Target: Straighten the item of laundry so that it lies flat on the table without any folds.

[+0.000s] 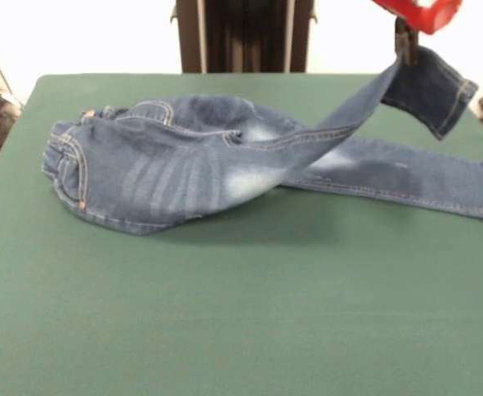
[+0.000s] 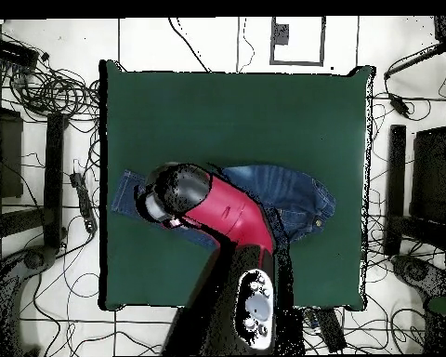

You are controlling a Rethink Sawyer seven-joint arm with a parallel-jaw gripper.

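Denim jeans (image 1: 184, 165) leg in hand (image 1: 404, 51)

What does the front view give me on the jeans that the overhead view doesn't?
Front only: the gripper pinches one leg near its cuff, lifting it off the table; that leg crosses over the other leg, which lies flat. The waistband end is bunched. Overhead only: the arm covers the middle of the jeans, and the whole table outline shows, cables around it. Both: the jeans are not yet flat.
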